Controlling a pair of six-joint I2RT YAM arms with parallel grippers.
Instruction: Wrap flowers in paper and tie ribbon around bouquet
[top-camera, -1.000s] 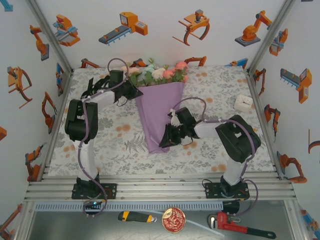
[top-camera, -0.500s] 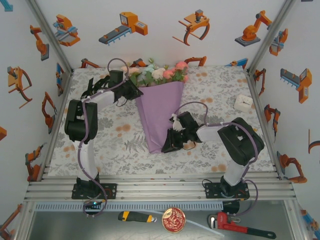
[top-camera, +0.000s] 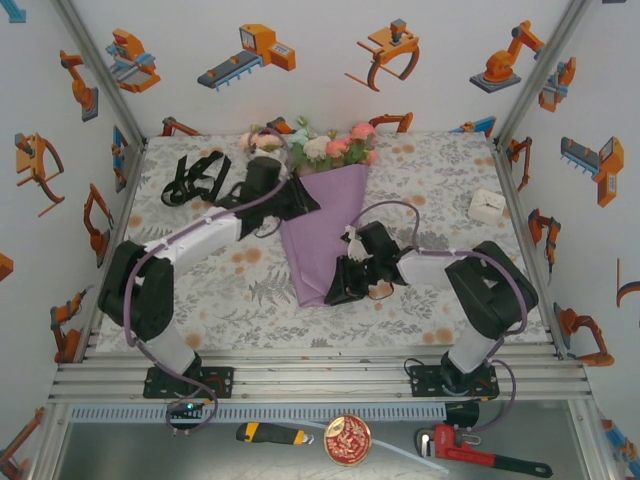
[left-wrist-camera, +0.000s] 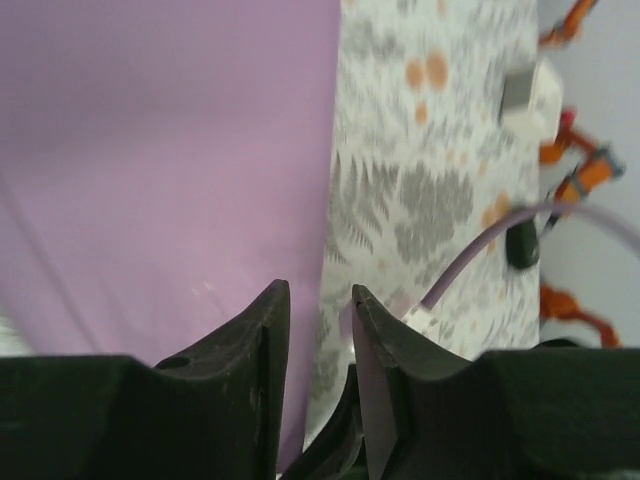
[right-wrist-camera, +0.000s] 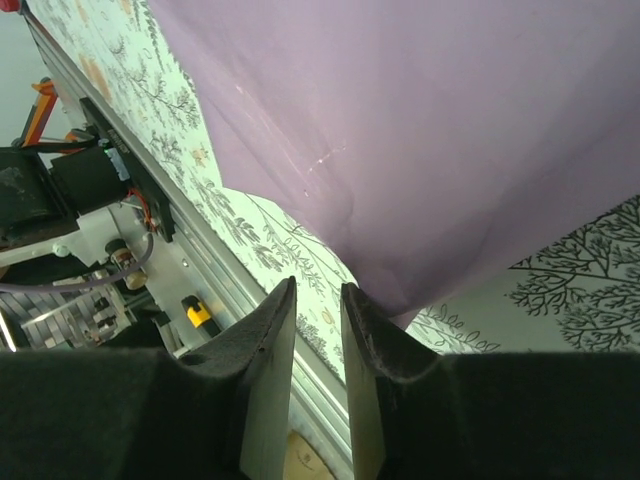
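1. Top external view: the bouquet (top-camera: 320, 200), a cone of thin purple paper (top-camera: 325, 245) topped by pink, cream and pale blue artificial flowers (top-camera: 318, 147), lies flat on the grey floral-patterned surface (top-camera: 220, 290). Its blooms point far and its tip points toward the arms. The long, narrow black fabric ribbon (top-camera: 195, 178) sits heaped at the far left, well apart from the cone. The left end effector (top-camera: 305, 208) is at the cone's upper left edge, and the right end effector (top-camera: 338, 290) is just beside the tip.
2. Left wrist view: the left end effector (left-wrist-camera: 318, 290) is slightly spread, with nothing between its fingers. The paper's straight edge runs toward the gap.
3. Right wrist view: the right end effector (right-wrist-camera: 317, 286) is also slightly spread and empty. The cone's tip lies just past its fingertips.
4. Handling, as a judgement: the paper looks light, easily creased and likely to spring open. It is probably best held low on the cone, where the stems bunch. The limp ribbon probably wants pinching near one end.
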